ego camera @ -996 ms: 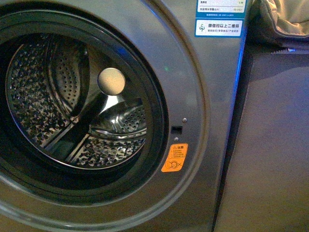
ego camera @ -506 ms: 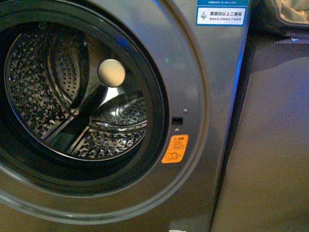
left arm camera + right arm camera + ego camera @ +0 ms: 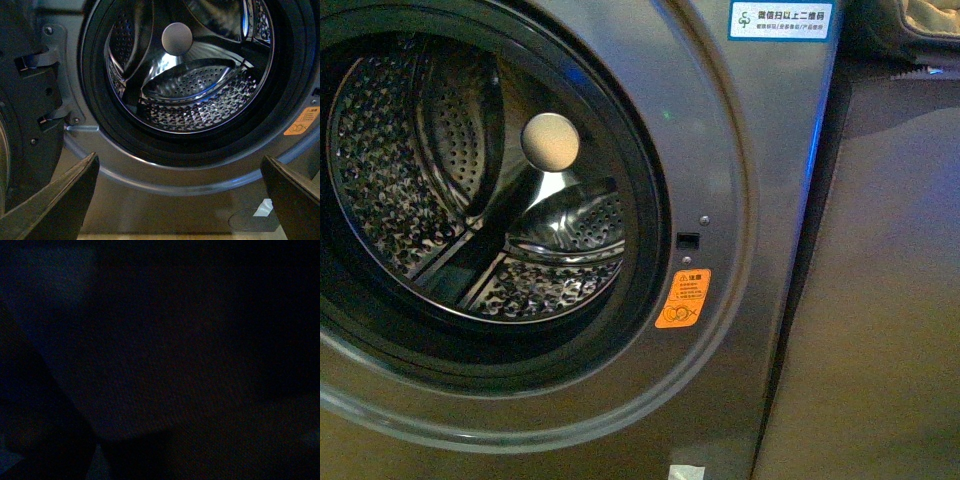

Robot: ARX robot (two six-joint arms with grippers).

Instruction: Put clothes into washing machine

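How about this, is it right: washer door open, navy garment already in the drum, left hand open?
No. The drum is empty: the left wrist view shows only bare perforated steel. The door of the washing machine is open and the left hand is open.

Washing machine, drum bare.

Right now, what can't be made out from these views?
Clothes: seen in no view; the right wrist view is dark.
Right claw: open or shut unknown, same dark view.
Blue-white label: top cut off by the front view's upper edge.
Beige bundle: mostly cut off at the front view's corner.
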